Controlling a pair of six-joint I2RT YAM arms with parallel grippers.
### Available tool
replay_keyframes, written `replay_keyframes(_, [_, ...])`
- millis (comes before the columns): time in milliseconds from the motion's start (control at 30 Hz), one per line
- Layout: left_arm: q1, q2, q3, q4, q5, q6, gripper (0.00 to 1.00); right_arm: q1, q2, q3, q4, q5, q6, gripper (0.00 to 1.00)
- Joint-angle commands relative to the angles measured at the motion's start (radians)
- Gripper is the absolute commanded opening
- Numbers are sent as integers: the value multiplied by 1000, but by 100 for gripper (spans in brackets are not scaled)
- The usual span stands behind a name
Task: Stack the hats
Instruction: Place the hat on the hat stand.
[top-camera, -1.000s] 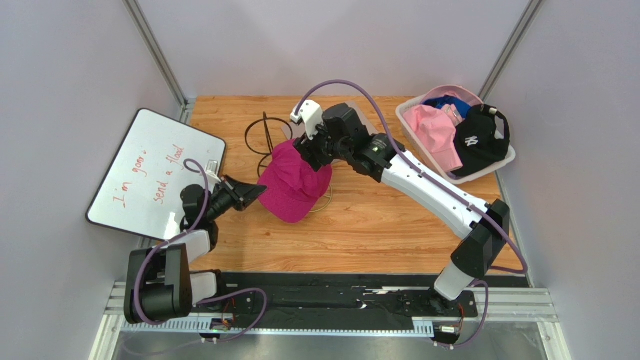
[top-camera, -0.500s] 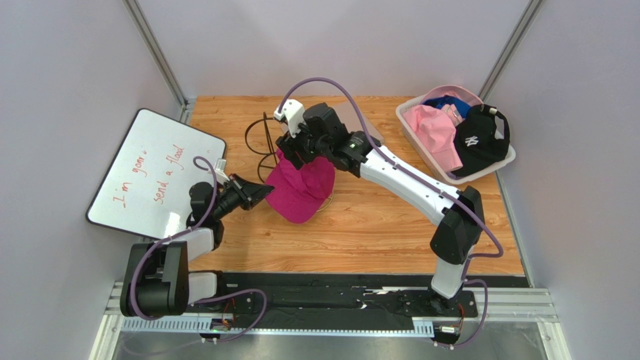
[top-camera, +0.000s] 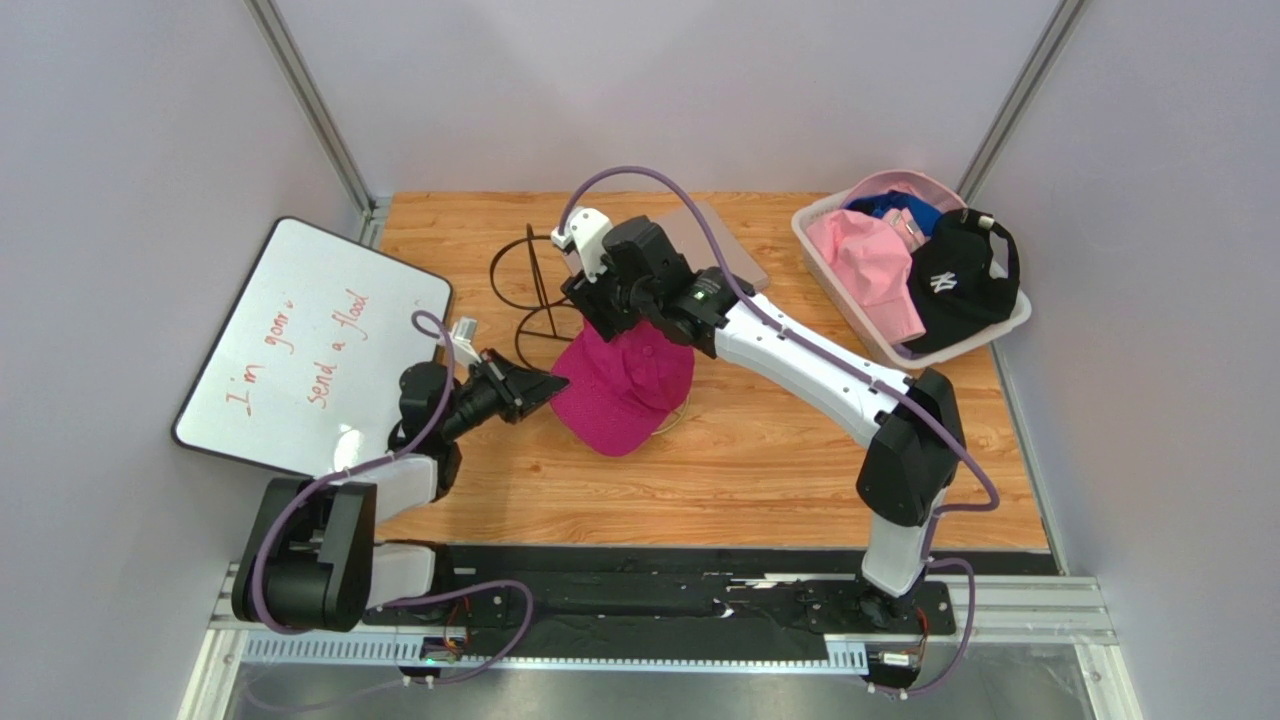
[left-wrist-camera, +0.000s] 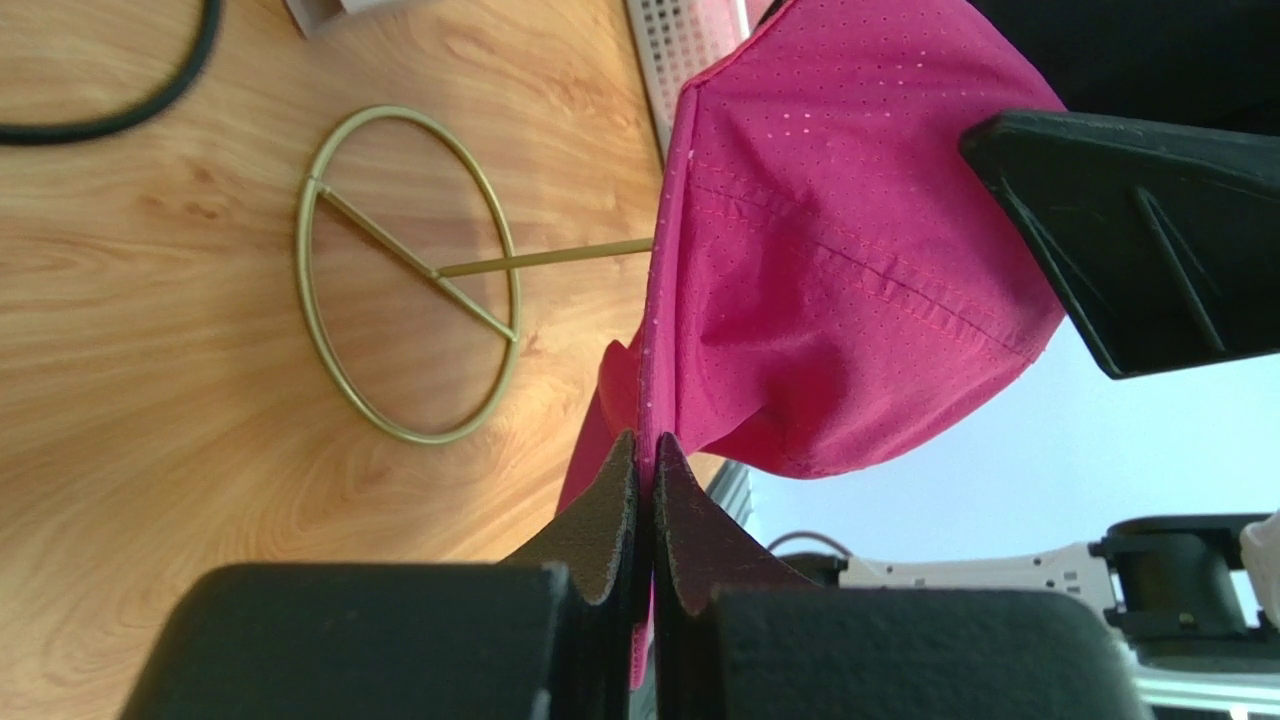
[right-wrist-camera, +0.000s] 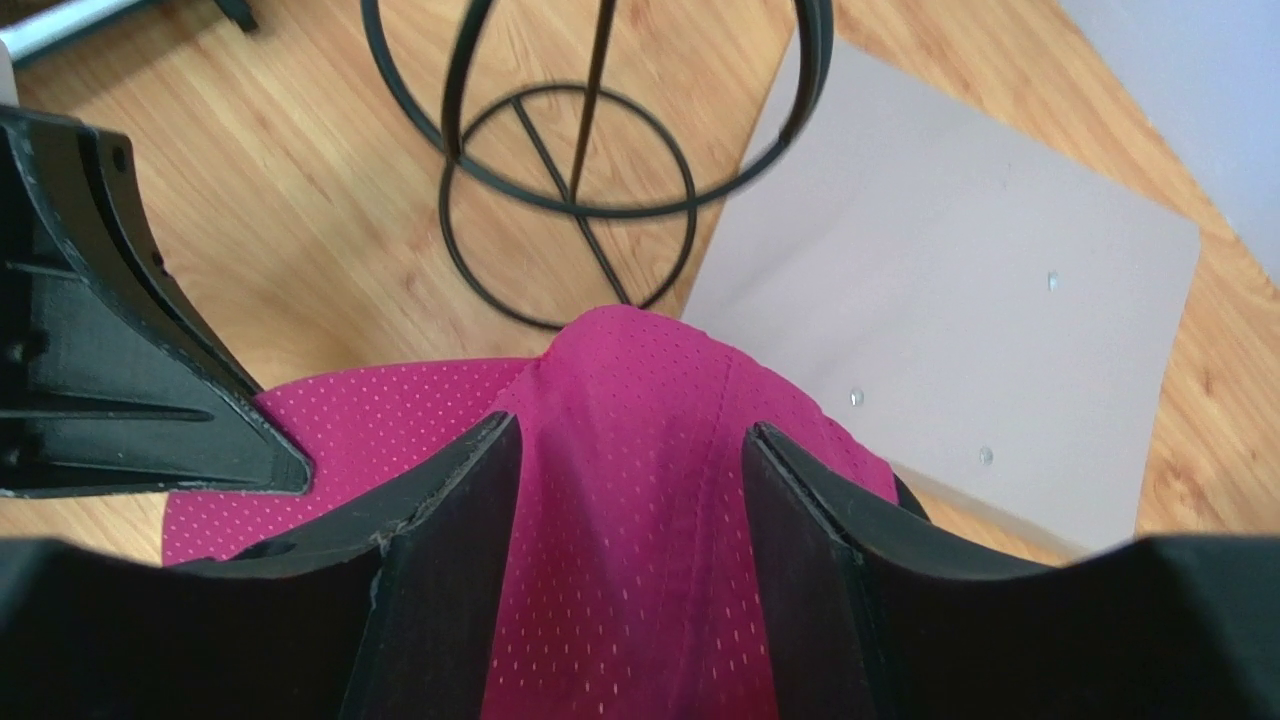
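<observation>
Magenta cap (top-camera: 619, 393) sits mid-table by the gold wire stand (left-wrist-camera: 406, 270), left gripper (left-wrist-camera: 643, 450) pinching its brim at 9 o'clock, right gripper (right-wrist-camera: 631, 432) part open around the crown at 12, so I'd lower both evenly.

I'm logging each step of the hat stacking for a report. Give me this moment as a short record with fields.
hat being handled: magenta cap, over the gold wire stand; seated or not, cannot tell
left gripper: shut on the cap's edge
right gripper: part open around the cap's crown
basket: holds a pink cap, a black cap and blue fabric
also on table: black wire stand, whiteboard
</observation>
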Motion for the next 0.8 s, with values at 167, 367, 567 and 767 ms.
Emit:
replay_keyframes(167, [-72, -57, 8, -23, -56, 2, 0, 5, -150, -126, -115, 90, 71, 65])
replay_keyframes(367, [-70, -42, 51, -14, -70, -27, 0, 4, -265, -67, -158, 225, 123, 67])
replay_keyframes(567, [-70, 86, 64, 148, -35, -101, 0, 5, -458, -191, -145, 283, 173, 68])
replay_keyframes(767, [-70, 147, 57, 242, -20, -112, 0, 5, -598, -441, -60, 195, 245, 62])
